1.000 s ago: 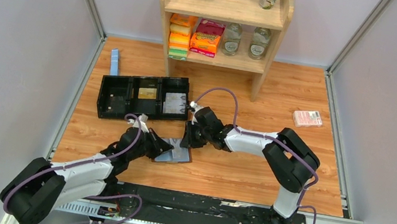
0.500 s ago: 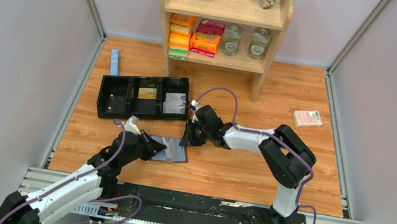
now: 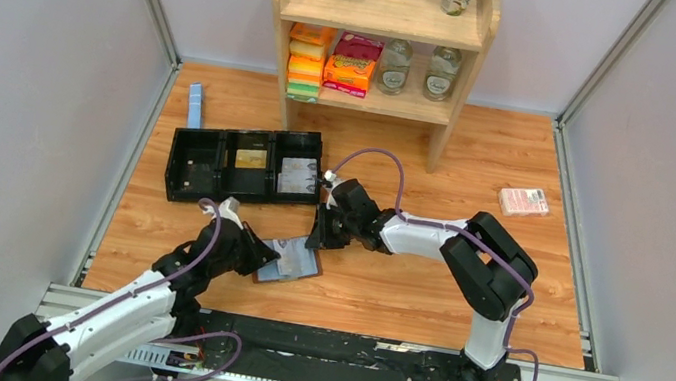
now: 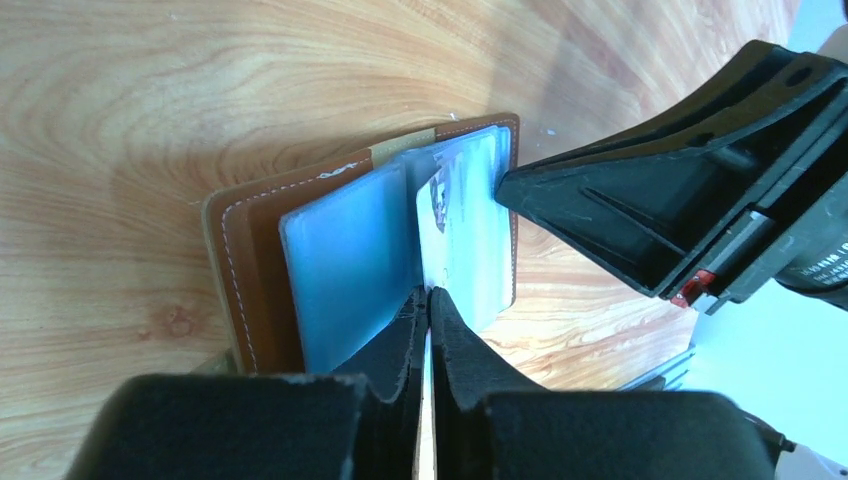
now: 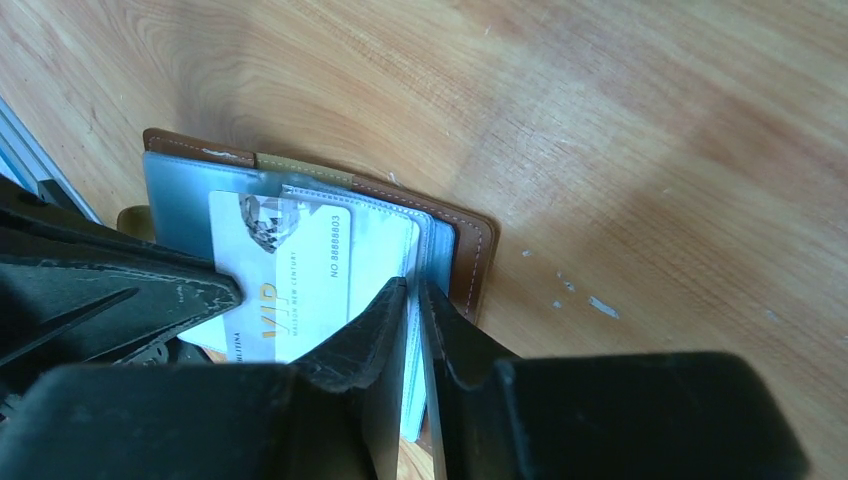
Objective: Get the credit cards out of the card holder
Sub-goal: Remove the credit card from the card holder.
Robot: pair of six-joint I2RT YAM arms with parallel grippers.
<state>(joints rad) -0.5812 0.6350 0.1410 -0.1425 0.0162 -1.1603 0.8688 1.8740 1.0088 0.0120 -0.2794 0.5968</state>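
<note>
Your left hand (image 3: 265, 259) has drawn back toward 7 o'clock, pinched tight on the pale rectangular credit card (image 5: 300, 270); your right hand (image 3: 314, 240) clamps the brown leather bi-fold card holder (image 3: 299, 257) near mid wooden bench (image 3: 421, 284).

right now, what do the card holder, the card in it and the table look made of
card holder: likely brown leather, matte, with pale stitching along its edge; the inside looks like glossy bluish plastic.
credit card: probably plastic, smooth, with printed lettering.
table: wood grain, maybe laminate.
</note>
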